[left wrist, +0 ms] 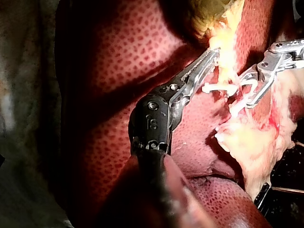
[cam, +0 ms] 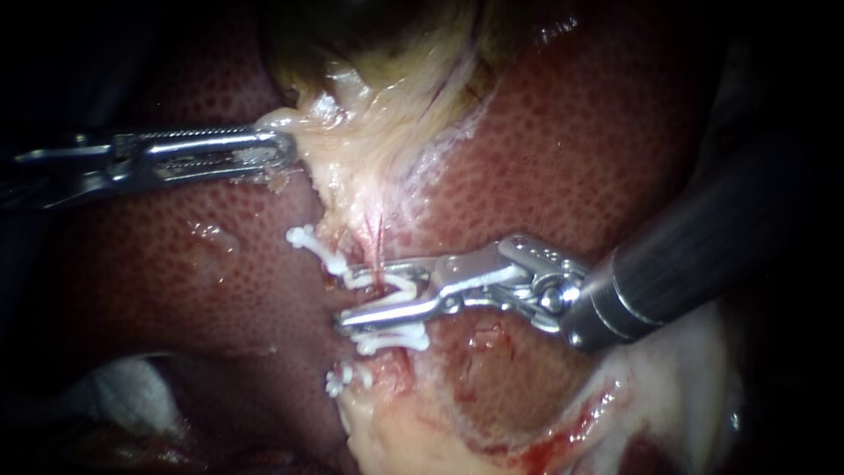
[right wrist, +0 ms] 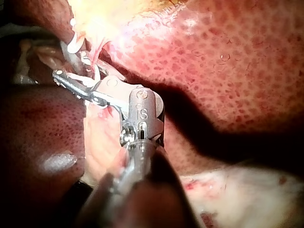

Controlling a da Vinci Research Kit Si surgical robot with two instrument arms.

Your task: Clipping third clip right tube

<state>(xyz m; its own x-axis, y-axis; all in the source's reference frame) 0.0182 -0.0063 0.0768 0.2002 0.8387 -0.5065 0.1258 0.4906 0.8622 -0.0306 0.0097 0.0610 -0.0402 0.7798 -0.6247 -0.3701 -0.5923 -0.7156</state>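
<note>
Against liver [cam: 571, 158], right instrument [cam: 347, 301]'s clip [cam: 380, 281] seemingly straddles half-hidden tube [cam: 378, 236].

Endoscope view's edges go black; light strongest centre, fades outward. Whitish cloth [cam: 119, 387] low left, dim. Left wrist view: grey crumpled cover [left wrist: 21, 95] beyond lit area.

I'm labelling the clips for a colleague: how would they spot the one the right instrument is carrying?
On the dark red liver, a pale strand runs down, crossed by white clips. The right instrument reaches it; the clip sits between its jaws, unlike the neighbours above and below, which lie outside them.
</note>
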